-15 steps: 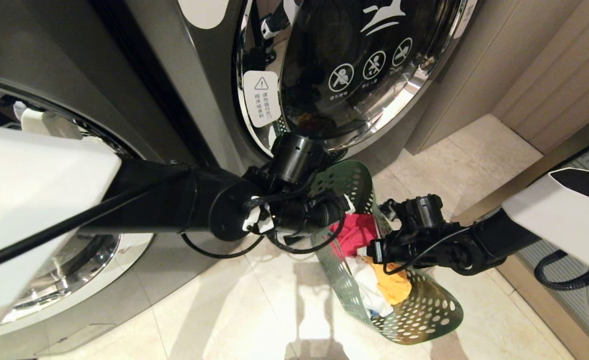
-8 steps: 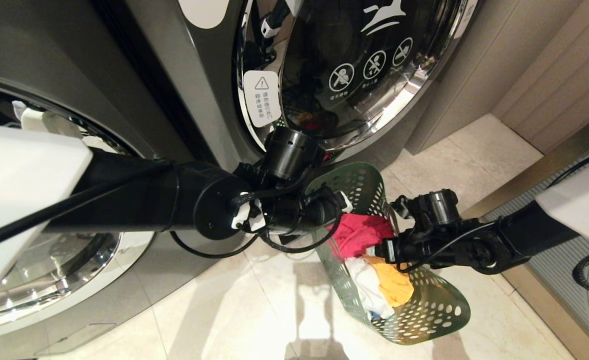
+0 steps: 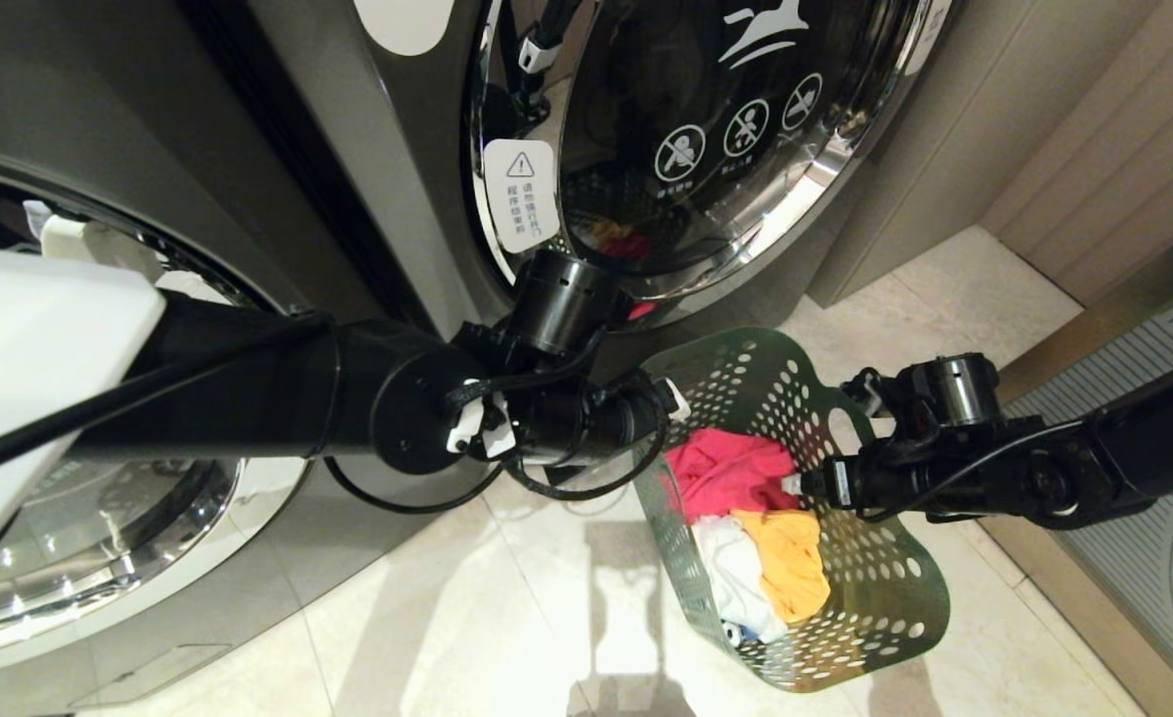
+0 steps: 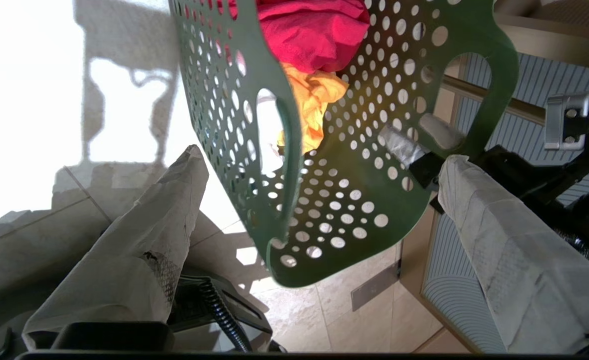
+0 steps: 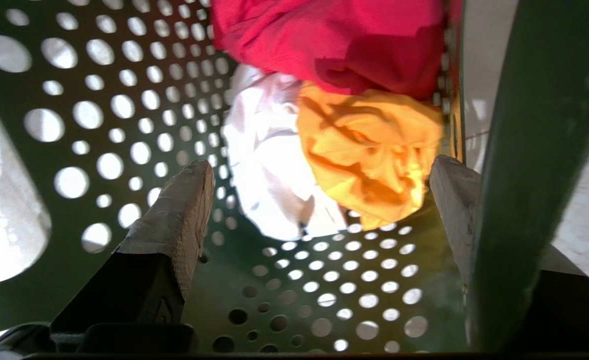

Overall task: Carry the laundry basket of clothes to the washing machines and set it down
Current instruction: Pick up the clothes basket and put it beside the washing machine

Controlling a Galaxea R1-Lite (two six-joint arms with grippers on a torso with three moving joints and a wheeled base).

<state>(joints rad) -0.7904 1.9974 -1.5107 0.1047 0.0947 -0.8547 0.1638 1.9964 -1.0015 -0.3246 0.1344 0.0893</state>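
Note:
The dark green laundry basket [image 3: 850, 617] stands on the tile floor before the right one of two washing machines [image 3: 706, 129]. Inside lie the clothes: pink-red [image 3: 731, 473], white [image 3: 736, 583] and yellow-orange [image 3: 794, 563]. My left gripper [image 3: 674, 400] is at the basket's left rim; in the left wrist view the left gripper [image 4: 322, 156] is open, the pierced wall [image 4: 354, 200] standing untouched between its wide-apart fingers [image 4: 164, 220]. My right gripper [image 3: 814, 485] is at the right rim. Seen from its wrist, the right gripper [image 5: 322, 165] is open and faces the clothes [image 5: 369, 145], the basket's wall [image 5: 539, 150] beside one finger.
The left washer's chrome door ring [image 3: 99, 558] is close behind my left arm. A beige panelled wall [image 3: 1094, 149] and a ribbed grey panel [image 3: 1144, 568] close off the right side. My base and a coiled cable [image 4: 219, 310] show below the basket.
The right gripper has opened and its arm has drawn back to the right. The basket's right wall has shifted right with it. The left arm has barely moved.

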